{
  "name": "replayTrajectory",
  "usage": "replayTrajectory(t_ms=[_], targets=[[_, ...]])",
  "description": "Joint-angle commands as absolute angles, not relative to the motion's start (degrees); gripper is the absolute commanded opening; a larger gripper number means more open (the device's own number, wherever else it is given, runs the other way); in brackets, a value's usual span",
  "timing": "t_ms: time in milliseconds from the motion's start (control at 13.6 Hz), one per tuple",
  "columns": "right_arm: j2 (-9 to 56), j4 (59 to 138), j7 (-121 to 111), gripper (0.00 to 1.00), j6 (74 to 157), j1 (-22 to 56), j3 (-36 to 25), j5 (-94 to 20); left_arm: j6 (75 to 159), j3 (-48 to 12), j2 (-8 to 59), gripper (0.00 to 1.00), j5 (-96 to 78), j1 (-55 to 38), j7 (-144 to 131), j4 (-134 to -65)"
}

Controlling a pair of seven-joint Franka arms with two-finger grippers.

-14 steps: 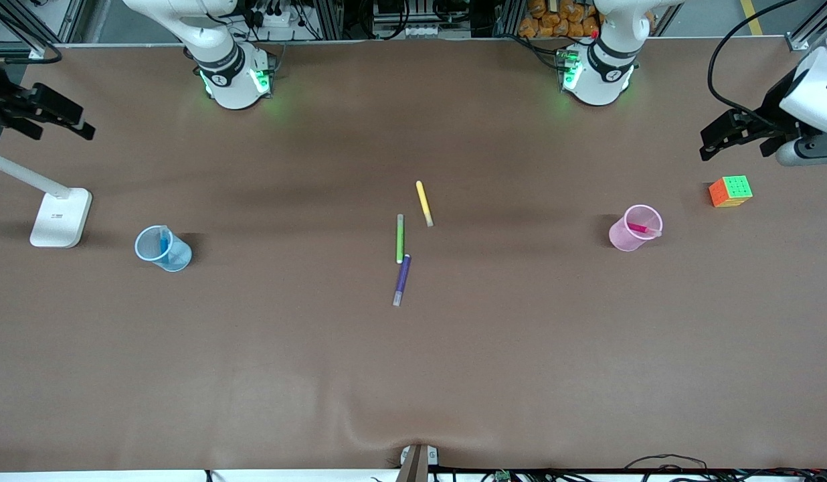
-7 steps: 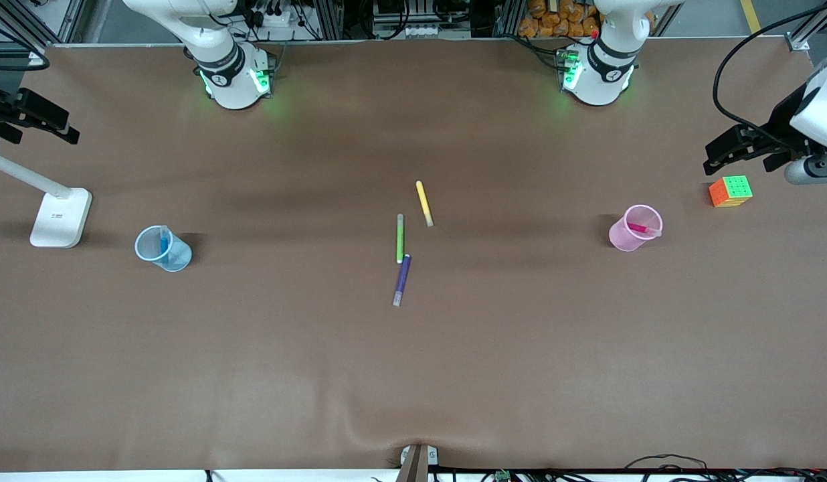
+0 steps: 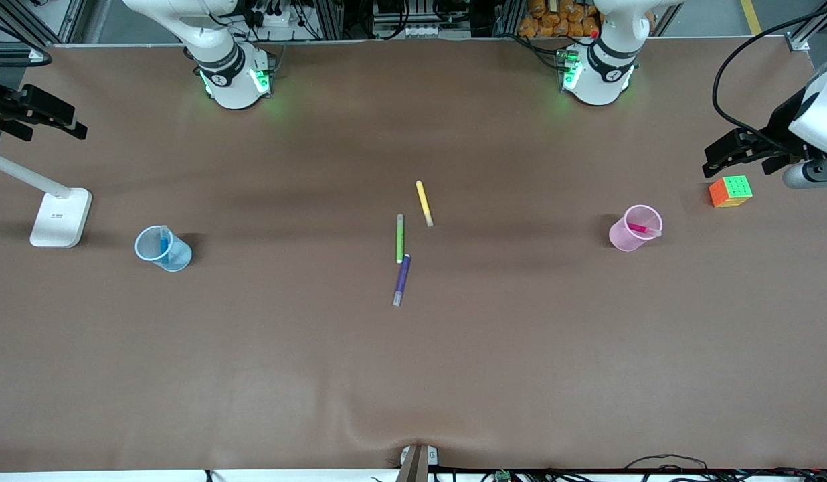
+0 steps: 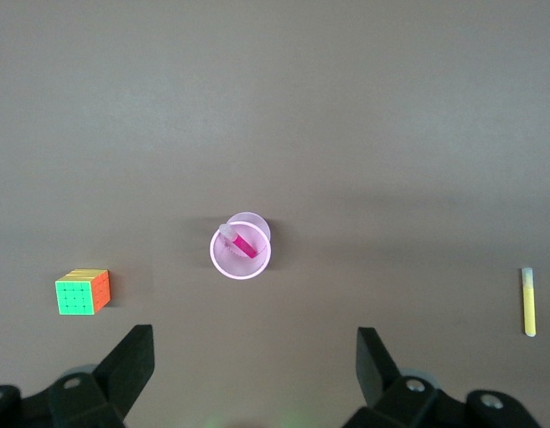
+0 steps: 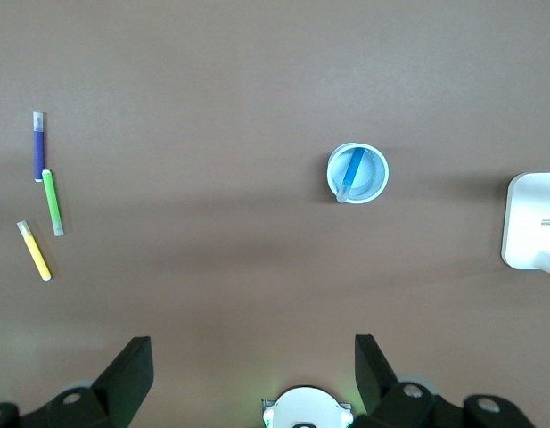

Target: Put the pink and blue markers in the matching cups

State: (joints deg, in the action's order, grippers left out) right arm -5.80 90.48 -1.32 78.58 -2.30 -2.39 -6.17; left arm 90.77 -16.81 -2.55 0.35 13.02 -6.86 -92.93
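The pink marker (image 3: 638,228) stands tilted inside the light pink cup (image 3: 627,235), toward the left arm's end of the table. In the left wrist view the marker (image 4: 243,242) leans in the cup (image 4: 242,264). The blue marker (image 3: 164,242) stands inside the light blue cup (image 3: 172,254), toward the right arm's end; in the right wrist view the marker (image 5: 351,172) is in the cup (image 5: 373,174). My left gripper (image 3: 716,155) is open and empty, raised beside the cube (image 4: 255,343). My right gripper (image 3: 72,122) is open and empty, raised over the lamp's end (image 5: 252,352).
A yellow pen (image 3: 423,203), a green pen (image 3: 399,239) and a purple pen (image 3: 402,279) lie mid-table. A multicoloured cube (image 3: 730,191) sits beside the pink cup. A white lamp base (image 3: 60,217) stands beside the blue cup.
Both raised grippers have shifted slightly at their ends of the table. The markers, cups and loose pens have not moved.
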Motion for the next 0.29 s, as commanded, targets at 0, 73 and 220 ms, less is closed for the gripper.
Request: replayTrajectory(t_ms=[0, 73, 220], targets=[[-5.3, 89.2, -1.6, 1.0, 77.5, -2.5, -2.7, -7.3, 89.5, -16.8, -1.2, 1.0, 0.3, 13.1, -6.2, -91.1], [-5.3, 89.2, -1.6, 1.0, 77.5, -2.5, -2.7, -7.3, 89.5, -16.8, -1.1, 1.0, 0.3, 13.0, -6.2, -91.1], [-5.3, 89.2, -1.8, 1.0, 77.9, -2.5, -2.7, -6.5, 89.5, -16.8, -0.7, 1.0, 0.3, 13.0, -6.1, -91.1]])
